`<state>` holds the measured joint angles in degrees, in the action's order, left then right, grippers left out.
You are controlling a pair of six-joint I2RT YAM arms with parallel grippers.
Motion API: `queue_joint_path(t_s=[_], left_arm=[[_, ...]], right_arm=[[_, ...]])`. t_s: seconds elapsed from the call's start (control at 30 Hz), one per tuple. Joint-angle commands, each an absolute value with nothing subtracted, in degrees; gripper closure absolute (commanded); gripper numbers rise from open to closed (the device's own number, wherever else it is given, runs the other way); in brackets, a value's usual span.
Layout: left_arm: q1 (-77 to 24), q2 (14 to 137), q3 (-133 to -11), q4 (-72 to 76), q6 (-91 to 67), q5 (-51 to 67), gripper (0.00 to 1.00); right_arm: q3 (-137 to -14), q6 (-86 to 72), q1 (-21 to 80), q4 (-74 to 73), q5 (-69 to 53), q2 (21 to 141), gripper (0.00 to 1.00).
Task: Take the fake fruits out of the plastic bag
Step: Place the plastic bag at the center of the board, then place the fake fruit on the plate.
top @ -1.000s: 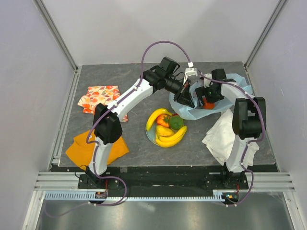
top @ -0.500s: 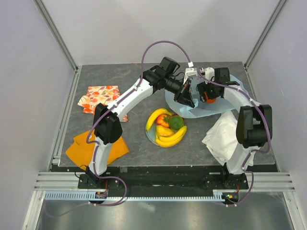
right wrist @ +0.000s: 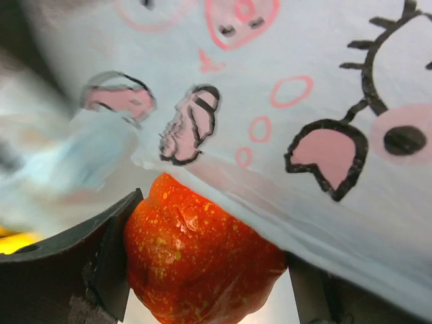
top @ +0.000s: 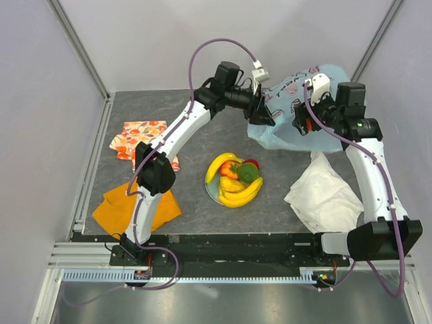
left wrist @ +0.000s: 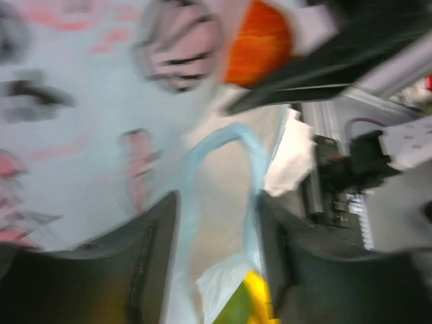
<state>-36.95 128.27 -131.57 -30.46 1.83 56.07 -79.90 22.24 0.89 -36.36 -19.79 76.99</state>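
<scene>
**materials and finishes.** plastic bag (right wrist: pixel 317 88): thin translucent film, smooth with soft creases and a faint sheen, printed in pink and black. it lies just above the right fingers (right wrist: pixel 101 260), which are dark matt plastic. orange-red fruit (right wrist: pixel 196 263), between those fingers: glossy moulded plastic, finely speckled and slightly dimpled. left fingers (left wrist: pixel 115 270): dark and matt, blurred. handle loop (left wrist: pixel 190 189), between the left fingers: the same thin film. away from both pairs of fingers: bananas (top: pixel 243 196), glossy plastic; white cloth (top: pixel 324 196), soft, matt, rumpled; orange cloth (top: pixel 111 209) and fruit-patterned cloth (top: pixel 138 138), matt fabric; table (top: pixel 202 202), dark, matt, mottled like stone; frame rails (top: pixel 229 251), bare pale metal.
</scene>
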Motion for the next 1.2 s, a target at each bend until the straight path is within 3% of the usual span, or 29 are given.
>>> queue_joint_path(t_s=[0.0,0.13,0.23,0.33,0.67,0.93,1.17], left_arm=[[-33.2,128.3,-136.5,-22.9,-6.1,51.6,0.25],[-31.6,124.5,-132.6,-23.6,-6.9,52.4,0.21],[-30.3,120.0,-127.6,-24.5,-6.9,53.0,0.16],[-29.1,115.4,-123.3,-25.8,-6.7,53.0,0.14],[-19.6,100.0,-110.1,-29.4,-3.5,49.2,0.14],[-15.7,87.9,-96.7,-30.8,1.9,47.3,0.14],[-12.6,81.7,-90.6,-31.6,3.8,46.2,0.14]], right_arm=[[-85.4,24.3,1.8,-41.1,-24.6,73.4,0.88],[-84.9,22.9,1.7,-46.8,-27.3,74.8,0.84],[-83.2,25.6,1.6,-55.2,-37.2,78.6,0.83],[-82.3,24.6,2.7,-54.7,-42.5,76.9,0.84],[-84.7,30.7,22.0,-53.5,-37.5,76.7,0.8],[-80.4,52.2,39.0,-48.0,-27.1,83.8,0.77],[-80.2,62.8,41.0,-47.2,-24.8,88.8,0.76]])
